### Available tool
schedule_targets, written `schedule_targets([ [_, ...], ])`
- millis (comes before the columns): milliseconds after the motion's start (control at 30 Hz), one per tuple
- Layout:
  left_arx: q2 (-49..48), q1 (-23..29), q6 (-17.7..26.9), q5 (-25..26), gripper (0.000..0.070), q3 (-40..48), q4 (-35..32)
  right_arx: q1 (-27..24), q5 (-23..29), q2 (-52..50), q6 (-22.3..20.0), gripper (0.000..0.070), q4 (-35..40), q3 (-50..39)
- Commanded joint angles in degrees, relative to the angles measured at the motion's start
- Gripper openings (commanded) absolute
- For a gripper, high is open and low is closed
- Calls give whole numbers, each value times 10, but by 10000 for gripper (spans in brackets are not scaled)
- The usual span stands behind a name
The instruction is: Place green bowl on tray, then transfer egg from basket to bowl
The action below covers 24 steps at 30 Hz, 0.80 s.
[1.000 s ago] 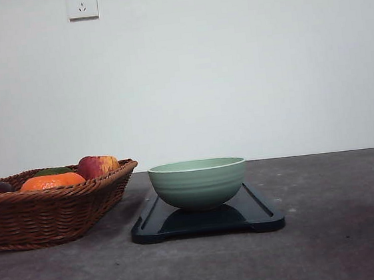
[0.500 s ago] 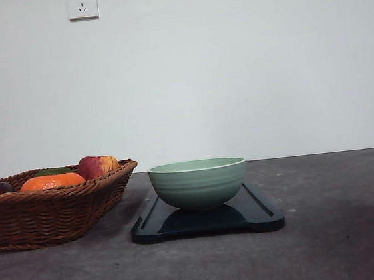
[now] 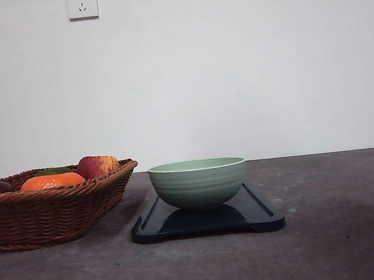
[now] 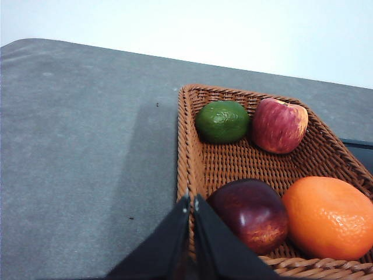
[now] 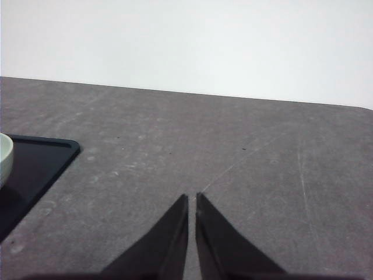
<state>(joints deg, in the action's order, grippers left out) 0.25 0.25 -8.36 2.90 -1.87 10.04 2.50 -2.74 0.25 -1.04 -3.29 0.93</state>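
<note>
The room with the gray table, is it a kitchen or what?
Probably not a kitchen; more likely a lab or test room. The wall is bare white with only power sockets, and the gray table carries just a fruit basket, a tray and a green bowl.

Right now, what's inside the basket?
The basket holds a green lime, a red apple, a dark purple fruit and an orange. No egg shows; anything beneath the fruit is covered.
</note>
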Motion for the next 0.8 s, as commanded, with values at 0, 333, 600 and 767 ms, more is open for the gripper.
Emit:
schedule_targets([
  [0,-1,1,3,-2,0,11,-9,0,2,0,8,15,7,-3],
  [333,-1,1,3,-2,0,11,-9,0,2,0,8,15,7,-3],
  [600,-1,1,3,-2,0,11,-9,0,2,0,8,15,7,-3],
  [767,-1,1,3,-2,0,11,-9,0,2,0,8,15,7,-3],
])
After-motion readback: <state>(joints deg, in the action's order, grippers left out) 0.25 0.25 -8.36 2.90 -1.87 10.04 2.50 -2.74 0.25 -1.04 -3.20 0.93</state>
